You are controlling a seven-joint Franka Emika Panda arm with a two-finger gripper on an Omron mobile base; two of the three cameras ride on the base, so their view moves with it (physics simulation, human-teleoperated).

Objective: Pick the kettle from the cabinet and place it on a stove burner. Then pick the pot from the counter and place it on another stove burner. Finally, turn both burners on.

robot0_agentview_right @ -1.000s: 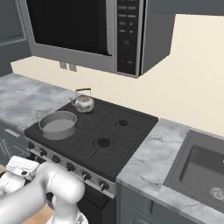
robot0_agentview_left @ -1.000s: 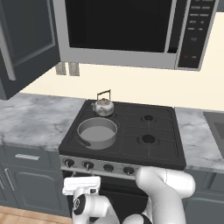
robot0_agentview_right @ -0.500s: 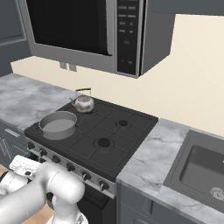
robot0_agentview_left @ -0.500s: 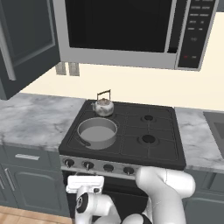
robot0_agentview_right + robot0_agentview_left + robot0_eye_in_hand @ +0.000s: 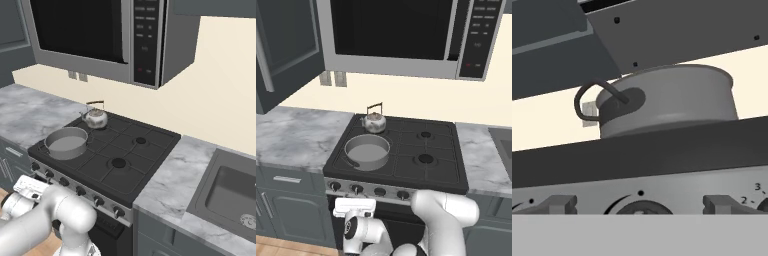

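Left base view had the small shiny silver kettle (image 5: 375, 121) with its thin dark arched handle sitting upright on the rear-left burner of the black four-burner cooktop (image 5: 406, 170), and the wide shallow grey metal pot (image 5: 367, 152) sat just in front of it on the front-left burner. The two right-hand burner caps (image 5: 425, 159) were bare under their grates. Marble-veined white-grey counter (image 5: 296, 137) ran off to the left of the stove, and the tall dark grey wall cabinet (image 5: 283, 50) with its pale bar handle hung at upper left, beside the big steel-framed microwave (image 5: 406, 35). Down low, the white arm curled in front of the oven, and the gripper (image 5: 354, 206) sat just below the row of front knobs (image 5: 357, 189), under the pot's side of the stove. Over in the right base view it was the same story: kettle (image 5: 95, 118) at the back, pot (image 5: 66, 142) at the front, touching nothing but their grates, and a sunken grey sink (image 5: 230, 192) off to the right. Hand view looked up at the pot (image 5: 672, 100) from below the cooktop's front edge, one dark loop handle (image 5: 594, 100) facing the camera, knobs (image 5: 637, 206) right in close. The fingers were spread fully apart and had hold of nothing.
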